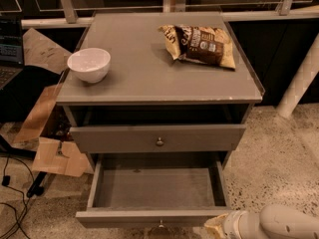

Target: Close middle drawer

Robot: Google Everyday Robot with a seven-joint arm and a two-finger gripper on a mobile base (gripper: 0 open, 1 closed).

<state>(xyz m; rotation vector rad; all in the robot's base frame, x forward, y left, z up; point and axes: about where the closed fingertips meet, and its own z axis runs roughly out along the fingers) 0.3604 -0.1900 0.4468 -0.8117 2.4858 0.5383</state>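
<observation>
As the middle drawer stands open, my gripper sits at its 4 o'clock corner, apparently to push; it is shut.

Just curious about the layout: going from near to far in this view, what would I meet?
Gripper, low at the bottom right edge → middle drawer, pulled open → upper drawer front → white bowl → chip bag.

Dim warm overhead light; hand bottom right.
</observation>
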